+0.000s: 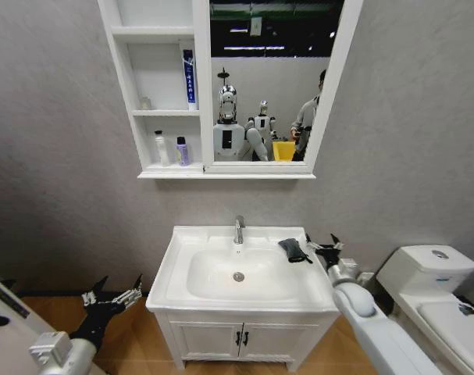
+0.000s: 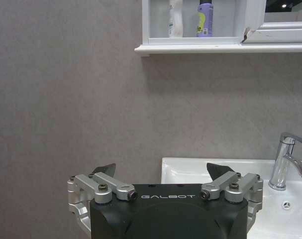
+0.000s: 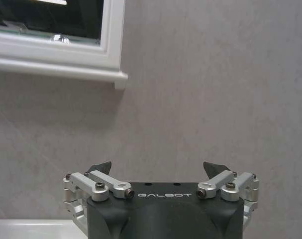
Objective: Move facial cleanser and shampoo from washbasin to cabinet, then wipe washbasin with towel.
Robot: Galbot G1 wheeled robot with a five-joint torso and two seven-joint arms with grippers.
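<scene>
With bottles shelved, the right gripper (image 1: 321, 243) is moving fast, open, towel (image 1: 293, 250) at nine o'clock.

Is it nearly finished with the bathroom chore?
Partly. The white bottle and purple bottle already stand on the white wall cabinet's lowest shelf. The dark grey towel lies untouched on the white ceramic washbasin; the open right gripper sweeps past it, well above the basin. Wiping remains.

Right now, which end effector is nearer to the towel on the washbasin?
Right. The right end effector is moving fast past the washbasin's right rim, well above it. The left end effector hangs low, off the washbasin's left side.
</scene>
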